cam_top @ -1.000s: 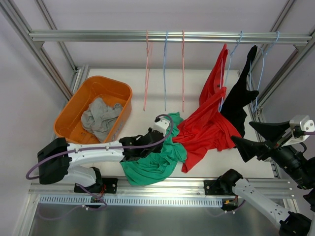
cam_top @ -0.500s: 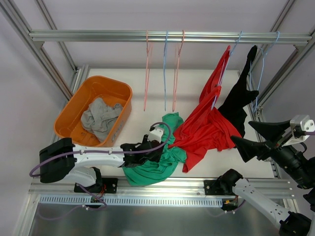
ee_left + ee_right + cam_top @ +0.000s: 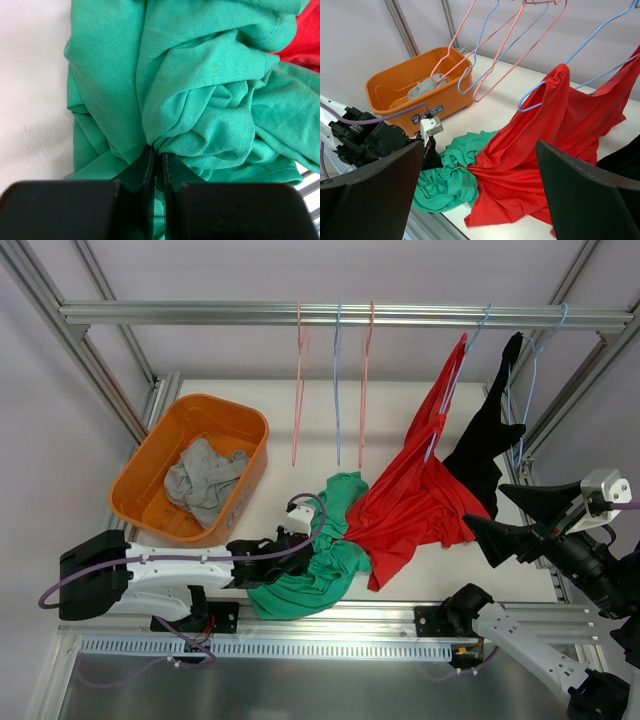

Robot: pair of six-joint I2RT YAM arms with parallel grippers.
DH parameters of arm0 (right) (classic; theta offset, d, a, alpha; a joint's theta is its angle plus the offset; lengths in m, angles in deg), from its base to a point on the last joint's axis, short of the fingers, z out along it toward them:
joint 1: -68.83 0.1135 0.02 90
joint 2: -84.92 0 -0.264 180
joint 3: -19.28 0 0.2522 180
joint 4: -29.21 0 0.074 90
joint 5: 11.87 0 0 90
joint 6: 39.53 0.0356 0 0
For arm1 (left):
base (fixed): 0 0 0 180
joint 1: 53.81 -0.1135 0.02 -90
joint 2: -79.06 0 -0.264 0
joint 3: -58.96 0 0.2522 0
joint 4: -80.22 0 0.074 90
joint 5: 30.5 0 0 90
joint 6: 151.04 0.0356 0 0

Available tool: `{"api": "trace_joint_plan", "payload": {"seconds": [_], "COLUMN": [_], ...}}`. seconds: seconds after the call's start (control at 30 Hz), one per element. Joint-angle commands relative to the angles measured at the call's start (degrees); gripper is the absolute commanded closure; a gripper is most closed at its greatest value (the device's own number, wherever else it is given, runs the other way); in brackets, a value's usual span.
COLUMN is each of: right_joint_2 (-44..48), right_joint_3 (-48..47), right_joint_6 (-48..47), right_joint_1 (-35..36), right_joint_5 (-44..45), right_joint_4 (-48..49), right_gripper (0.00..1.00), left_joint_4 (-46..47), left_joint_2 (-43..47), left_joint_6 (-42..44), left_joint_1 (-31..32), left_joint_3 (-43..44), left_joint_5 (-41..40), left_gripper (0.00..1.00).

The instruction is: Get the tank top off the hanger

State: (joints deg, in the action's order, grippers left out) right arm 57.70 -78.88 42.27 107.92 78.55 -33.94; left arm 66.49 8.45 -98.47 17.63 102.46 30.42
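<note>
So the left gripper (image 3: 157, 157) just re-clamped on the crumpled green cotton tank top (image 3: 322, 565), dragging it lower-centre, clear of the thin pink wire hanger (image 3: 363, 390), so it's basically removed. Right gripper (image 3: 485, 508) hangs wide open.

Orange bin (image 3: 390, 102) sticker (image 3: 437, 109): print apparently too small.

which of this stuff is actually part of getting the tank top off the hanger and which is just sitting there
In the job: green tank top, off any hanger; left gripper, shut on it; empty hangers.
Just there: orange basket; grey cloth in it; red garment; black garment; right gripper, open.
</note>
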Motion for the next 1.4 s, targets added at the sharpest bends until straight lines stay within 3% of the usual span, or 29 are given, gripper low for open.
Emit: {"api": "trace_joint_plan", "payload": {"seconds": [0.0,0.27,0.37,0.47,0.53,0.6,0.8,0.9,0.93,1.0,1.03,1.27,1.37], "right_joint_2": [-1.25,-1.34,-1.17,-1.17,-1.08,-0.99,-0.2,-0.11,-0.2,-0.64,-0.81,-1.25,-0.47], "right_joint_3": [0.38,0.91,0.99,1.17,1.34,1.34,1.34,1.87,1.96,2.31,2.4,2.05,1.78], "right_joint_6": [-0.23,-0.32,-0.32,-0.32,-0.14,-0.23,-0.49,-0.76,-0.67,-0.49,-0.32,0.03,-0.14], "right_joint_1": [-0.15,-0.16,-0.07,-0.07,-0.15,-0.07,-0.07,-0.07,-0.15,-0.16,-0.07,-0.15,-0.15], "right_joint_5": [-1.92,-1.92,-1.83,-1.92,-1.92,-1.92,-1.92,-1.92,-2.09,-3.06,-3.5,-5.17,-5.08], "right_joint_4": [3.07,3.68,3.68,3.59,3.77,3.68,3.77,3.68,3.77,3.77,3.86,4.47,4.39], "right_gripper": [0.0,0.01,0.0,0.01,0.01,0.01,0.01,0.01,0.01,0.0,0.0,0.01,0.0], "left_joint_4": [-1.09,-5.03,-12.74,-18.73,-20.76,-22.87,-27.37,-27.28,-27.02,-26.58,-24.31,-12.0,-9.09], "left_joint_2": [3.11,13.28,18.55,21.55,22.27,22.27,18.24,12.62,11.03,6.55,3.93,-6.2,-9.36], "left_joint_6": [-2.91,-9.41,-15.11,-19.08,-20.74,-21.72,-25.42,-20.68,-19.8,-18.65,-15.77,-5.81,-5.46], "left_joint_1": [0.72,2.21,2.48,2.48,2.48,2.48,2.48,2.48,2.48,2.39,2.39,0.11,-1.04], "left_joint_3": [-3.1,-7.5,-8.12,-8.12,-7.42,-6.71,-3.91,-0.49,0.4,2.51,3.04,5.86,6.21], "left_joint_5": [-2.82,-6.94,-11.95,-15.74,-17.23,-17.76,-18.3,-16.8,-16.36,-15.57,-15.22,-9.6,-6.87], "left_gripper": [1.0,1.0,1.0,0.92,0.93,1.0,1.0,0.63,0.37,0.03,0.01,0.05,0.33]}}
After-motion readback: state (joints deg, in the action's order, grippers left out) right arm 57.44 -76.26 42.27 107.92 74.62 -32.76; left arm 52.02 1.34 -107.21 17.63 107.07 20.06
